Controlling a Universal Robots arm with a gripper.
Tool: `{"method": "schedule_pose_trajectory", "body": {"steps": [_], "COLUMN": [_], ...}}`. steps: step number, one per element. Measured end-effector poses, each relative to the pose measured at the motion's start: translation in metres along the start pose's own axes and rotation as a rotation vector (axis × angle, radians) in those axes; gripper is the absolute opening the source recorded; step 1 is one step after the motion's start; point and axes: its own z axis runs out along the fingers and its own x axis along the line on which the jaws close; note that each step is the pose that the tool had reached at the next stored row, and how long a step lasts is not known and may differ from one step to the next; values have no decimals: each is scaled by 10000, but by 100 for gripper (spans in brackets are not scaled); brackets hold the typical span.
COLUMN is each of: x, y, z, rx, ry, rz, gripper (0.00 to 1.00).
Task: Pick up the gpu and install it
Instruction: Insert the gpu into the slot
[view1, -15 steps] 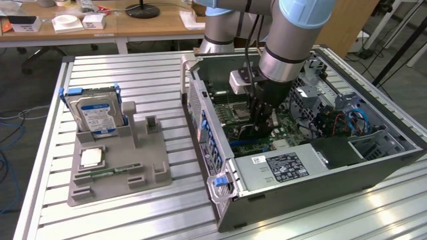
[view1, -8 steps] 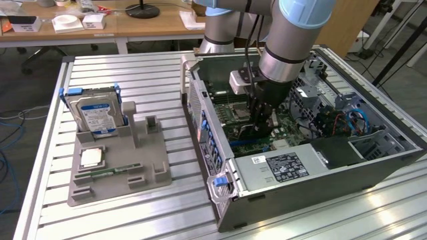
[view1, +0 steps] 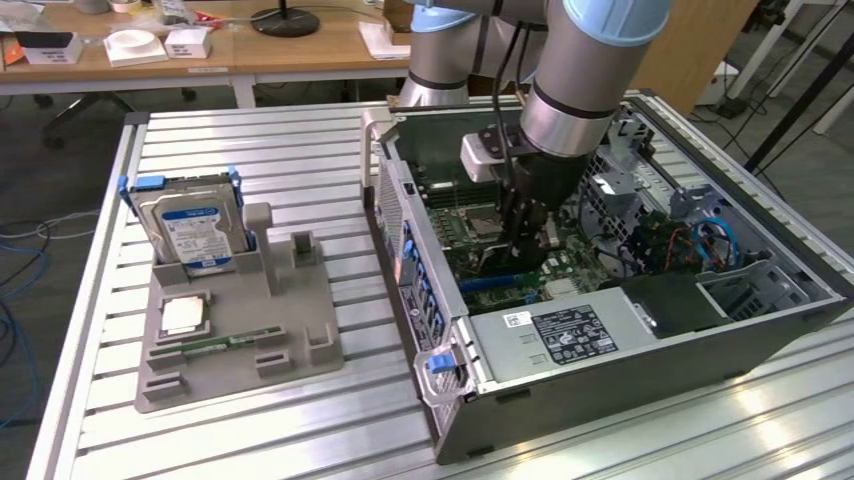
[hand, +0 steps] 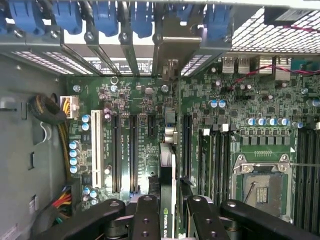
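A ribbed aluminium tabletop (view1: 267, 150) fills a workshop, with wooden desks and loose cables behind. On it lies an open dark-grey steel computer case (view1: 747, 330), its green motherboard (hand: 260, 105) bare, and to the exterior view's left a grey moulded plastic parts holder (view1: 240, 330) that carries a boxy silver hard drive with a blue-white label (view1: 198, 232), a square metal processor chip (view1: 183, 316) and a narrow green memory stick (view1: 220, 343).

The arm's black gripper (hand: 167, 212) hangs inside the case. Its fingers (hand: 147, 215) are clamped on the gpu (hand: 168, 175), a thin, flat, dark circuit card held on edge, its silvery metal bracket (hand: 172, 42) reaching towards the row of blue-clipped rear slot openings (hand: 107, 20).

The card stands over the motherboard, just beside the long black expansion slots (hand: 134, 150); whether its lower edge is already in a slot I cannot tell.

The risks, as I judge them:
- The card is stiff but thin, and the grip takes it only at one spot, so any tilt could jam its edge against the slot wall instead of seating it.
- A bracket that misses its rear opening would catch on the steel frame and twist the card.
- Small cylindrical capacitors (hand: 86, 122) and a yellow-and-black wire bundle (hand: 57, 117) stand near; a sideways slip could knock them.
- Smooth board faces may slide between the fingers under push.
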Motion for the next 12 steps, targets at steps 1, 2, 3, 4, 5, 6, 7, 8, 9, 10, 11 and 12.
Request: {"method": "schedule_pose_trajectory", "body": {"steps": [1,2,3,4,5,6,7,8,9,10,11,12], "x": [0,-1,-3,-8,-17,-32,-45,-55,-59,-60,-60,-60], "y": [-1,-1,-1,1,4,9,13,21,38,52,62,67], "z": [7,14,26,38,45,47,51,56,69,80,89,96], "rx": [25,47,73,100,115,117,119,124,134,142,154,157], "ry": [-1,-2,1,11,19,24,26,30,35,46,51,55], "rz": [-4,-8,-9,-10,-11,-11,-10,-9,-8,-8,-10,-10], "gripper": [26,26,26,26,26,26,26,26,26,26,26,26]}}
